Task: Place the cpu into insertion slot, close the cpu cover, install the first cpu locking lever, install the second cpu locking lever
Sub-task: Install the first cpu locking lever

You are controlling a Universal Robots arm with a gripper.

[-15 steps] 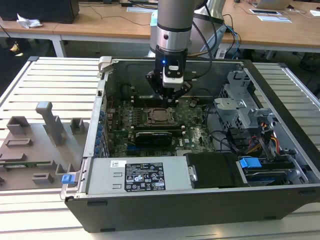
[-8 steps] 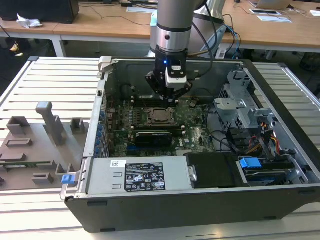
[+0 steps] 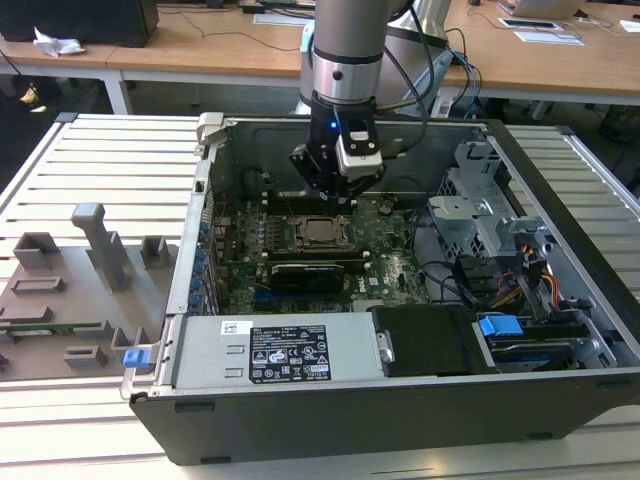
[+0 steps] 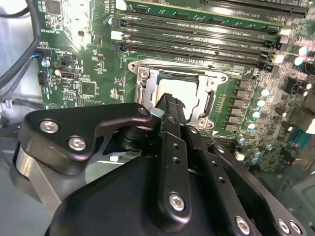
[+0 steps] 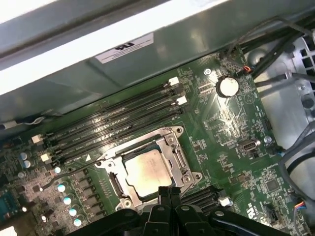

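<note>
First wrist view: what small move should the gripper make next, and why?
Probably a short downward press at the slot's edge, to begin latching. The cpu lies in the insertion slot, the cpu cover looks flat around it, and the shut gripper has its tips at that edge; what lies under them is hidden.

Cpu [image 5: 143,168]: dull silver-grey top. Cover [image 5: 181,158]: bright silver. Board [image 5: 221,128]: green, speckled with fine pale print. Memory slots [image 5: 118,125]: black with white end clips. Gripper [image 4: 170,101]: black with silver screws. Capacitors [image 5: 61,188]: pale blue tops. Latch [image 3: 500,326]: silver
</note>
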